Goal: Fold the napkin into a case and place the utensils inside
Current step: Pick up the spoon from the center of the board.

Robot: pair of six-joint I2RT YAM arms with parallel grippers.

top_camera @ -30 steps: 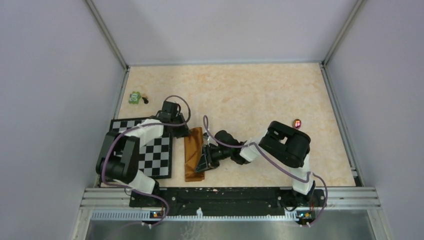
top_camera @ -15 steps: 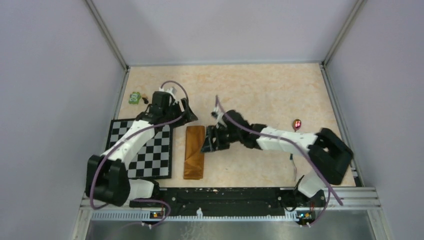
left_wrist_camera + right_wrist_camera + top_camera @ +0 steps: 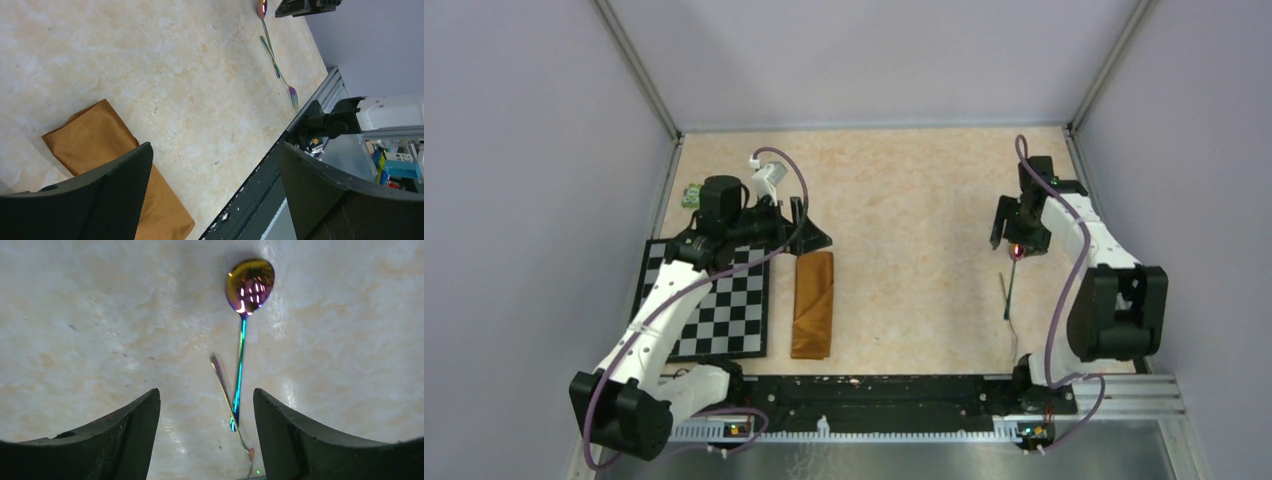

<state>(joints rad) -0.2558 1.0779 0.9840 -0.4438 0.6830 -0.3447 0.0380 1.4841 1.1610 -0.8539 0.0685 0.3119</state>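
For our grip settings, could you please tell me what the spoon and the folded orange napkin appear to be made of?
The spoon looks like polished metal with a rainbow-iridescent coating: its bowl mirrors lights. The napkin seems matte woven cloth, softly creased.

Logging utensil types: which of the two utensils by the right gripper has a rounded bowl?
The spoon, with the iridescent oval bowl; the fork alongside it is slimmer and ends in tines.

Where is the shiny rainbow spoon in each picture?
Top external: the spoon is on the right side of the table, its head just below the right pincer.
Left wrist: at the top edge, right of the middle, far across the table.
Right wrist: upper middle, bowl up, handle pointing down.
Shared landmark: the right pincer, close by the spoon in all three.
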